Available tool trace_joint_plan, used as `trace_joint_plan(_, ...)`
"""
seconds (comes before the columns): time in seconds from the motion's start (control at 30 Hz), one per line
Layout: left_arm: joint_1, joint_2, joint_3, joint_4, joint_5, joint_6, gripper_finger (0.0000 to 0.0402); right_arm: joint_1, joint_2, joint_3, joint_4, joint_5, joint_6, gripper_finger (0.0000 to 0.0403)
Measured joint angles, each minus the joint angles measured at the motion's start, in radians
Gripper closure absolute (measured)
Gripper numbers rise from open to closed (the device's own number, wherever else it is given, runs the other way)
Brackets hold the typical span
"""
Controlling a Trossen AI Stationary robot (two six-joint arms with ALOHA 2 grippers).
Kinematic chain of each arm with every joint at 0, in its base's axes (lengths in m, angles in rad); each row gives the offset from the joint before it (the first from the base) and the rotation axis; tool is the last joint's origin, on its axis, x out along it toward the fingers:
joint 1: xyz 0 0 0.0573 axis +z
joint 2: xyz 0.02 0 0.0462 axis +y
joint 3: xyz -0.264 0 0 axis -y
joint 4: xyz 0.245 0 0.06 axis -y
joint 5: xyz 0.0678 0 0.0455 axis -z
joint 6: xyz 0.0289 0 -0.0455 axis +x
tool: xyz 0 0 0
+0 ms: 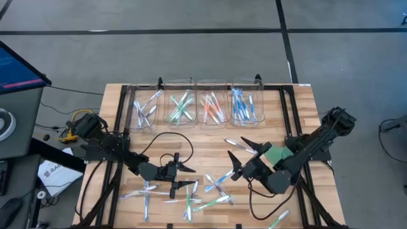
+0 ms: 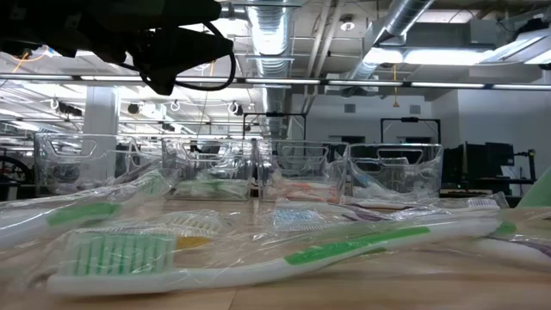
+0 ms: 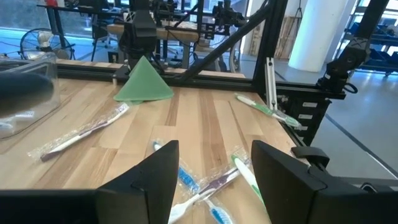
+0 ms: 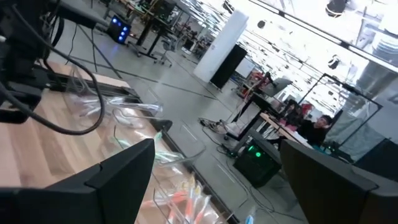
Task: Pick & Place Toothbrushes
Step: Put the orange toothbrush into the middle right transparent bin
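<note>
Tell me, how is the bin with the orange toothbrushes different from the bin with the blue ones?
The orange-toothbrush bin holds brushes crossed over each other; in the blue-toothbrush bin they lie nearly side by side. The orange-toothbrush bin is third in the row counting from the left arm's side, while the blue-toothbrush bin is the end one, nearest the right arm. Both are clear plastic bins of similar size at the table's far edge.

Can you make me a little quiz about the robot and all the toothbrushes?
1. How many clear bins stand in a row at the table's far edge?
2. True or false: the left pincer is holding a toothbrush.
3. Which bin holds the orange toothbrushes: A, first from the left; B, third from the left; C, fourth from the left?

Key:
1. Four.
2. False. It is open and empty above the loose toothbrushes. The right pincer is open too.
3. B.
</note>
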Motion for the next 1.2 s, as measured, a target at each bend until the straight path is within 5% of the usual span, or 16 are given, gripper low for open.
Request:
trace_joint_plan(0.43,0.000,0.000,0.000,-0.027,0.000,0.000,0.0208,0.106,-0.102,-0.002,-0.059,-0.001,-0.095,0.0061)
trace_joint_plan(0.6,0.000,0.000,0.000,-0.030,0.000,0.001,0.0208,0.154,-0.242,-0.046,-0.179,-0.001,0.070,0.0061)
trace_joint_plan(0.87,0.000,0.000,0.000,-0.039,0.000,0.002,0.0208,0.226,-0.498,-0.205,-0.313,0.000,0.591,0.0061)
trace_joint_plan(1.2,0.001,0.000,0.000,-0.039,0.000,0.000,0.0208,0.278,-0.583,-0.339,-0.332,0.000,0.791,0.0061)
